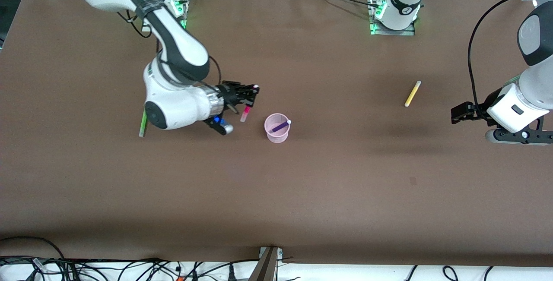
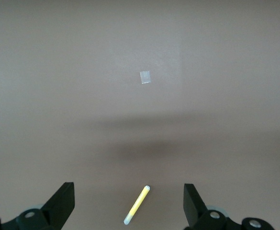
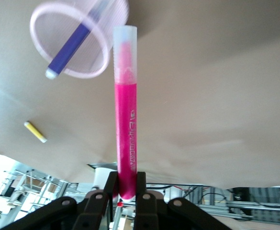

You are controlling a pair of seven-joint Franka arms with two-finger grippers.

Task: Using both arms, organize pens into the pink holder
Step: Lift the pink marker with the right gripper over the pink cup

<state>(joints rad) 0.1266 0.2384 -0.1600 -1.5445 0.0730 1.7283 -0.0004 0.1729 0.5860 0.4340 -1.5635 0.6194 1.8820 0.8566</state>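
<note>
My right gripper is shut on the magenta-pink pen, which hangs pale end down over the table just beside the pink holder, toward the right arm's end. In the right wrist view the gripper clamps the pen beside the holder. The dark purple pen leans inside the holder. The green pen lies partly hidden under the right arm. The yellow pen lies toward the left arm's end. My left gripper is open and empty over the table by it, with the yellow pen well below the fingers.
A small pale mark is on the brown table. Cables lie along the table edge nearest the front camera. The arm bases stand at the farthest edge.
</note>
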